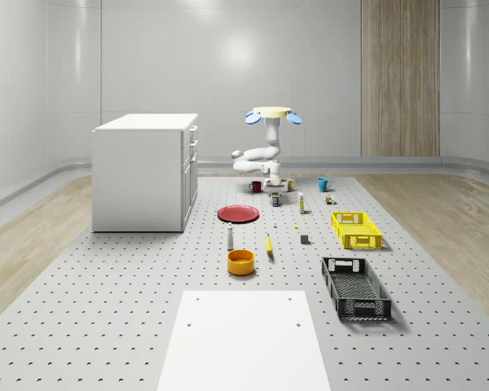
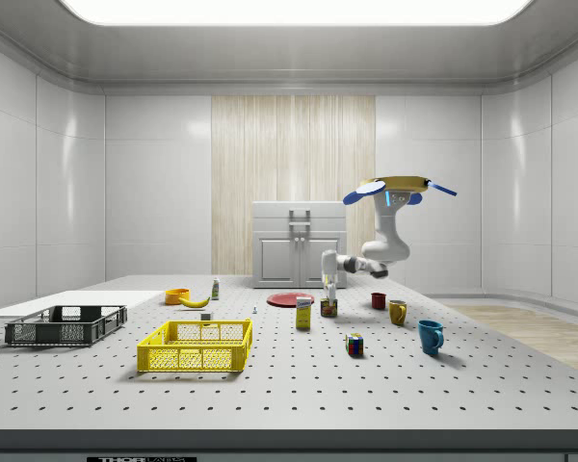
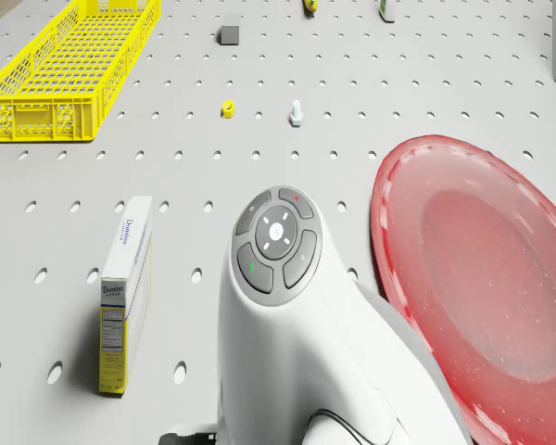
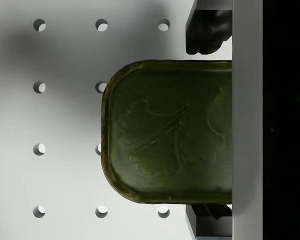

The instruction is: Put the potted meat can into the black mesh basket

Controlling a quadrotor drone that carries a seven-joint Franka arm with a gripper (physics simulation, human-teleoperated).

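The potted meat can (image 4: 165, 130) stands on the perforated table; in the wrist view I see its dark green top from straight above. My gripper (image 4: 208, 127) is lowered over it and open, with one finger (image 4: 206, 32) on each side of the can and a thin gap to it. In the side view the gripper (image 2: 329, 293) hangs just above the can (image 2: 328, 309). The drone (image 1: 273, 114) hovers over the far part of the table, arm reaching down to the can (image 1: 275, 199). The black mesh basket (image 1: 365, 309) lies near the front right of the whole-scene view.
A red plate (image 3: 482, 278) lies close beside the arm, a sugar box (image 3: 125, 292) on the other side. A yellow basket (image 1: 355, 229) sits between the can and the black basket. Mugs (image 1: 323, 184), a banana (image 1: 269, 243), an orange bowl (image 1: 240, 261) and a white cabinet (image 1: 143, 171) stand around.
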